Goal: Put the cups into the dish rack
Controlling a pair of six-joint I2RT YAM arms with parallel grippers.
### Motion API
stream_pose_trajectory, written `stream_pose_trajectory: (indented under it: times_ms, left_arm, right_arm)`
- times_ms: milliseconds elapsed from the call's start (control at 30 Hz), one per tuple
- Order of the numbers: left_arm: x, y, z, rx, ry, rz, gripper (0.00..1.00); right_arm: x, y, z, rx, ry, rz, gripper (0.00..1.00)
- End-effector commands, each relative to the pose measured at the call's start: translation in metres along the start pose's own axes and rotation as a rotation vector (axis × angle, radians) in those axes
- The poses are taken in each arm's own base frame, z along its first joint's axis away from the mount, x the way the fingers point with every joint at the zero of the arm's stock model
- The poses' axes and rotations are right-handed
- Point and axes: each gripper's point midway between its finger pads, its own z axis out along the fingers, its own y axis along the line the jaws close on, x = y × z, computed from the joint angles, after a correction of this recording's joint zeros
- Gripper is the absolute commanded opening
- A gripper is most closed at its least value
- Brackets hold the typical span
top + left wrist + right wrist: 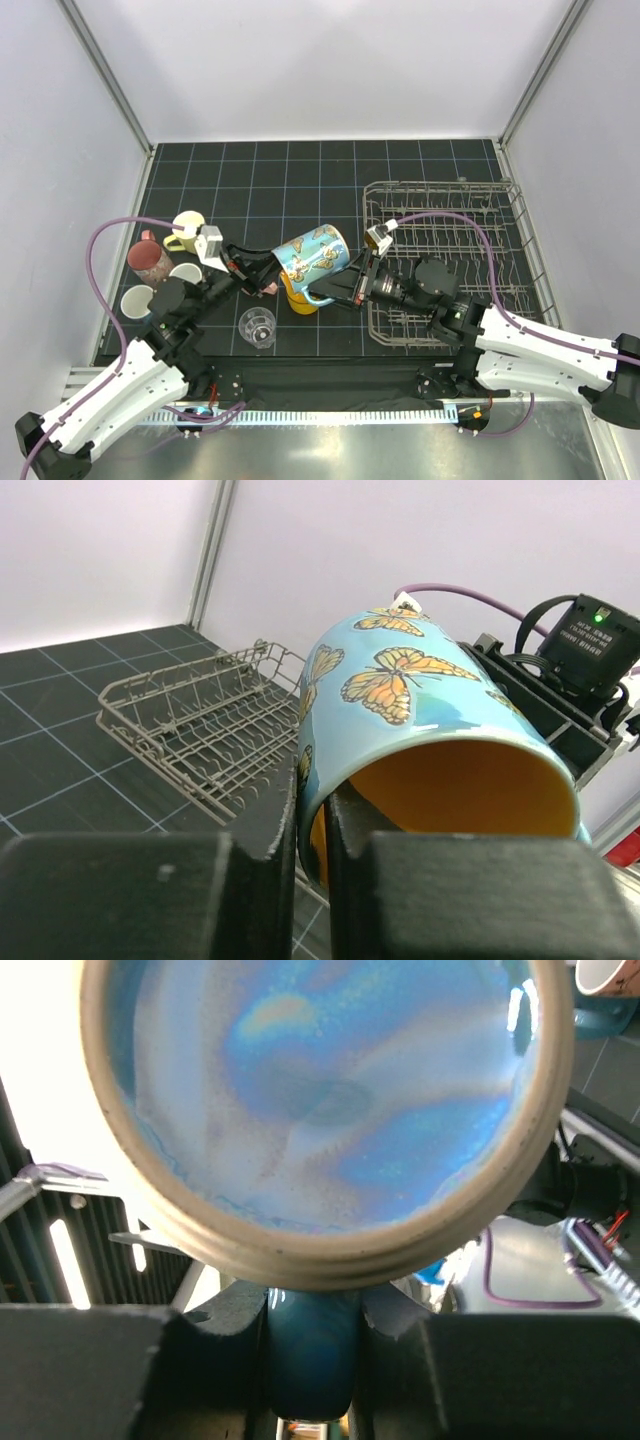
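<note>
A blue butterfly cup (314, 252) with an orange inside hangs on its side above the mat, left of the grey wire dish rack (470, 215). My left gripper (273, 268) is shut on its rim, one finger inside the mouth and one outside; the left wrist view shows the cup (420, 710) pinched at my left gripper (312, 830). My right gripper (340, 288) is shut on the dark blue handle (308, 1360) below the cup's base (330, 1100). The rack (190, 725) lies beyond the cup.
An orange-yellow cup (297, 299) stands right under the held one. A clear tumbler (257, 327) is near the front edge. Pale yellow (187, 227), maroon (150, 260) and two pale-rimmed cups (185, 272) (137, 300) cluster at the left.
</note>
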Motion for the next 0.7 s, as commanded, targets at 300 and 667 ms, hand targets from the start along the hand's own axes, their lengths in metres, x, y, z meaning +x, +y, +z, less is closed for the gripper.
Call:
stream_pose_trajectory:
  times_ms: [300, 667]
  left_arm:
    - [-0.03, -0.013, -0.029, -0.024, -0.075, 0.012, 0.49]
    - [-0.018, 0.031, -0.048, -0.289, -0.069, -0.07, 0.68]
  right_arm:
    - [-0.065, 0.026, -0.006, -0.011, -0.337, -0.389, 0.04]
    - [-0.088, 0.018, -0.029, 0.108, -0.446, -0.547, 0.04]
